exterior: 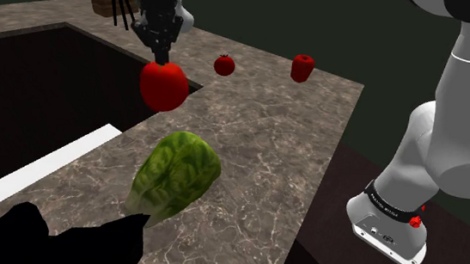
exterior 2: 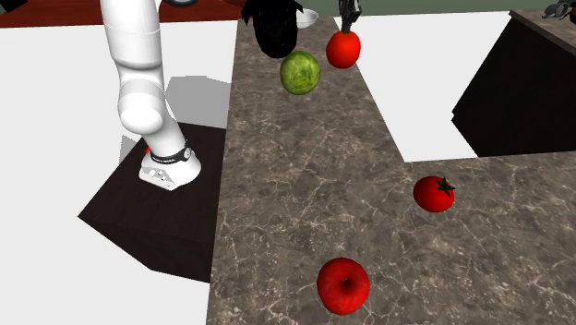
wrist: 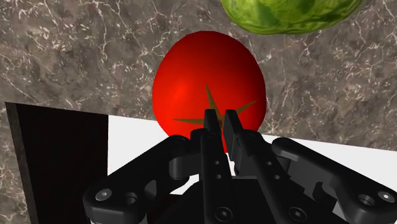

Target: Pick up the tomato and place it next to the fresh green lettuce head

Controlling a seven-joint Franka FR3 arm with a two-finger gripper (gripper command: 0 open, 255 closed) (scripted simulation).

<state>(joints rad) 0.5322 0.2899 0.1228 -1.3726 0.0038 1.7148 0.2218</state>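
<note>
Brown-grey marbled counter (exterior: 267, 147), L-shaped around a dark recess. The gripper (exterior: 160, 59) is pinched on the tomato (exterior: 163, 85) at its stalk end. In the wrist view I see the fingers (wrist: 207, 127) nearly together on the brownish star, with the fruit hanging under them. It sits over the counter edge that borders the recess, and looks clear of the surface as far as I can tell.

The lettuce (exterior: 175, 176) lies on its side on the counter, near that same edge. It's close to the tomato but not touching.

A black lump (exterior: 61, 238) sits at the counter end just beside the lettuce; I can't tell what it is.

A spare tomato (exterior 2: 434, 194) rests near the inside corner where the counter turns, well apart from the lettuce. A red apple (exterior 2: 343, 284) sits further along, nearer the outer edge, stand side.
</note>
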